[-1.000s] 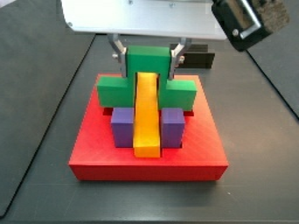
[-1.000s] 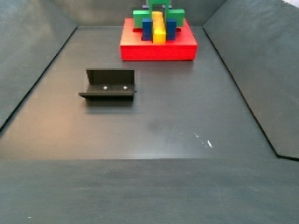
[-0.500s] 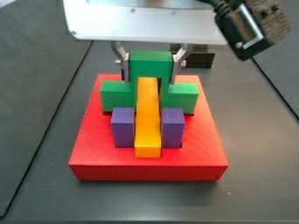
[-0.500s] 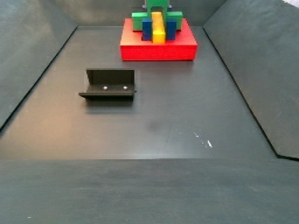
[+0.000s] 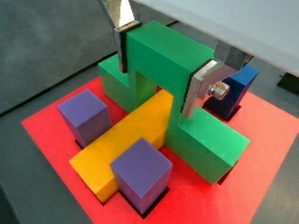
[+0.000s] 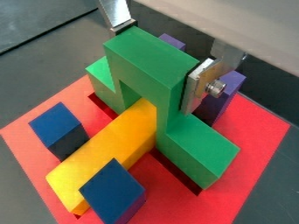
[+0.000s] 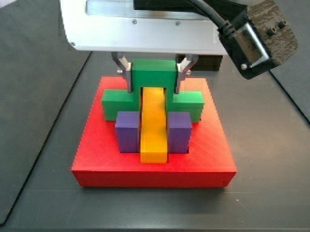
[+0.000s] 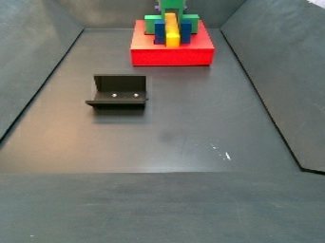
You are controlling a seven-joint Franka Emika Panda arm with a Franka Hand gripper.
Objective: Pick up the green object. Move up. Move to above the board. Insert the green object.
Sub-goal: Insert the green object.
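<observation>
The green object [image 5: 163, 87] is held at its raised middle cube between the gripper's [image 5: 163, 63] clenched fingers [image 5: 208, 85], directly below them, straddling the yellow bar [image 5: 126, 136] crosswise over the board [image 7: 154, 159], not yet seated.

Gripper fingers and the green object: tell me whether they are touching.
Touching. In a wrist view the gripper stands over the board with one finger's pad pressed flat against the raised middle of the green object, no gap showing.
</observation>
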